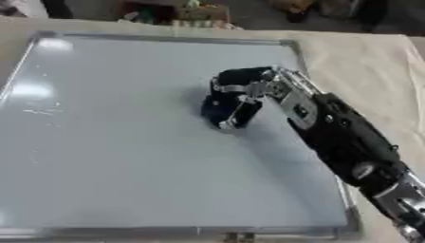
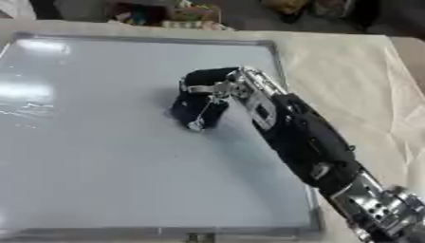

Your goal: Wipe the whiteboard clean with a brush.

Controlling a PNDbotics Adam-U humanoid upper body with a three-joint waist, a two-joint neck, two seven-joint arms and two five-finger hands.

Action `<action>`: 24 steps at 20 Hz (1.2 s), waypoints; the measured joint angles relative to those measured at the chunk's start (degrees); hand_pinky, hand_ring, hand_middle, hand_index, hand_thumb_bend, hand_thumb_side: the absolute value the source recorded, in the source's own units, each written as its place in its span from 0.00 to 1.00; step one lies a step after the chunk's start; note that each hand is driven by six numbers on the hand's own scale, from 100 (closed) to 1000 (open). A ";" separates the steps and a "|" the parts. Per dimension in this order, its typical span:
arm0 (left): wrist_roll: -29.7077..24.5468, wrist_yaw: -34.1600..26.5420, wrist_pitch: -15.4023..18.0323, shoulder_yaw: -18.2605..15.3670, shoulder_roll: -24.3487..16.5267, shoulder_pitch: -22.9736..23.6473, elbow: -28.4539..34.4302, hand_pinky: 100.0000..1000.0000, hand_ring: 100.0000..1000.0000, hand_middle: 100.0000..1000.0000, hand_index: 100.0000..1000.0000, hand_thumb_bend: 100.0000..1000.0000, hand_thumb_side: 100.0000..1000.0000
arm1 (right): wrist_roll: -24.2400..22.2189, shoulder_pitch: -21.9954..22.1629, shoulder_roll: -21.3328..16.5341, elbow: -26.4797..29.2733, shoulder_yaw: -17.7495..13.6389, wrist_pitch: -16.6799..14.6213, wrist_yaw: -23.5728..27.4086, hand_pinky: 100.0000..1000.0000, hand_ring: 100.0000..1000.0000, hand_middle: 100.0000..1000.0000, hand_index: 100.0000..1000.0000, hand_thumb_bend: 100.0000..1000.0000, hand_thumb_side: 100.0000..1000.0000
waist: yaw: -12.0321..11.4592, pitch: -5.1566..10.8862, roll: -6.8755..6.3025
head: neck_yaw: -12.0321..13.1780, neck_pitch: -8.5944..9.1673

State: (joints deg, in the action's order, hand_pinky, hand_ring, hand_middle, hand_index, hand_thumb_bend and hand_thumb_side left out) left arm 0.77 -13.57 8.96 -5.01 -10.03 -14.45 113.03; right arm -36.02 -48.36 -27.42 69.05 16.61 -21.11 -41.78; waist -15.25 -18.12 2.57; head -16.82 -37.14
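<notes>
A large whiteboard (image 1: 108,156) with a metal frame lies flat on the table and fills most of both views. My right hand (image 1: 241,88) reaches in from the lower right and rests on the board a little right of its middle. Its fingers are curled down around a dark blue brush (image 1: 219,110), which presses against the board surface. Most of the brush is hidden under the hand. Faint pale smears show near the board's left edge (image 1: 33,111). My left hand appears in neither view.
A beige cloth (image 1: 365,66) covers the table to the right of the board and beyond it. Cluttered colourful items (image 1: 179,12) sit past the table's far edge. A small clip (image 1: 238,236) sits at the board's near frame.
</notes>
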 measured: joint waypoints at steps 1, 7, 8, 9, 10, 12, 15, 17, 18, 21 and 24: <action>0.00 0.00 0.00 0.00 0.00 0.00 0.00 0.34 0.41 0.37 0.47 0.00 0.92 | 0.83 -0.03 0.00 -0.56 -0.38 0.19 -0.63 0.23 0.33 0.05 0.04 0.00 0.00 | -0.02 0.00 0.00 | 0.00 0.00; -0.01 0.00 0.01 0.02 0.00 0.00 0.00 0.34 0.41 0.37 0.47 0.00 0.92 | 6.78 -1.05 0.06 -4.84 -3.12 0.79 -5.40 0.23 0.33 0.05 0.04 0.00 0.00 | -0.05 0.01 -0.02 | 0.00 0.02; -0.01 0.00 0.01 0.03 0.00 0.00 0.00 0.34 0.41 0.37 0.47 0.00 0.92 | 7.65 -1.16 0.07 -5.45 -3.49 0.76 -6.05 0.23 0.33 0.05 0.04 0.00 0.00 | -0.03 0.01 -0.02 | 0.00 0.02; -0.01 0.00 0.01 0.05 0.00 0.00 0.00 0.34 0.41 0.37 0.47 0.00 0.92 | 8.42 -1.34 0.08 -5.98 -3.79 0.71 -6.61 0.23 0.33 0.05 0.04 0.00 0.00 | -0.01 0.01 -0.02 | 0.00 0.02; -0.01 0.00 0.01 0.08 0.00 0.00 0.00 0.34 0.41 0.37 0.47 0.00 0.92 | 9.16 -1.52 0.08 -6.52 -4.07 0.71 -7.17 0.23 0.34 0.06 0.04 0.00 0.00 | -0.01 0.01 -0.03 | 0.01 0.02; -0.02 0.00 0.02 0.16 0.00 -0.01 0.00 0.34 0.41 0.37 0.47 0.00 0.92 | 10.58 -1.65 0.08 -7.47 -4.68 0.82 -8.13 0.23 0.34 0.06 0.04 0.00 0.00 | -0.01 0.03 -0.05 | 0.02 0.03; -0.02 0.00 0.02 0.25 0.00 -0.02 0.00 0.34 0.41 0.37 0.47 0.00 0.92 | 12.28 -2.08 0.08 -8.91 -5.60 1.06 -9.57 0.23 0.34 0.06 0.04 0.00 0.01 | -0.05 0.06 -0.12 | 0.03 0.12; -0.02 0.00 0.02 0.25 0.00 -0.02 0.00 0.34 0.41 0.37 0.47 0.00 0.92 | 13.29 -2.14 0.08 -9.62 -6.14 1.28 -10.30 0.23 0.34 0.06 0.04 0.00 0.01 | -0.06 0.09 -0.12 | 0.05 0.33; -0.02 0.00 0.02 0.26 0.00 -0.02 0.00 0.34 0.41 0.37 0.47 0.00 0.92 | 13.75 -2.24 0.08 -9.98 -6.39 1.40 -10.65 0.23 0.34 0.06 0.04 0.00 0.01 | -0.06 0.09 -0.12 | 0.06 0.44; -0.02 0.00 0.02 0.26 0.00 -0.02 0.00 0.34 0.41 0.37 0.47 0.00 0.92 | 14.99 -2.53 0.06 -10.99 -7.06 1.69 -11.45 0.23 0.34 0.06 0.04 0.00 0.02 | -0.03 0.10 -0.12 | 0.08 0.46; -0.02 0.00 0.02 0.26 0.00 -0.02 0.00 0.34 0.41 0.37 0.47 0.00 0.92 | 16.23 -2.59 0.03 -11.76 -7.59 2.11 -12.48 0.23 0.34 0.06 0.04 0.00 0.02 | -0.03 0.19 -0.12 | 0.09 0.46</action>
State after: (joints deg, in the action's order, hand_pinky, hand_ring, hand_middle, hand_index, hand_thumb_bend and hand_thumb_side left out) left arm 0.75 -13.57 8.98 -4.75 -10.03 -14.47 113.03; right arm -19.79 -50.94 -27.39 57.29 9.02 -19.00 -54.26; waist -15.28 -17.93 2.45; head -16.72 -36.68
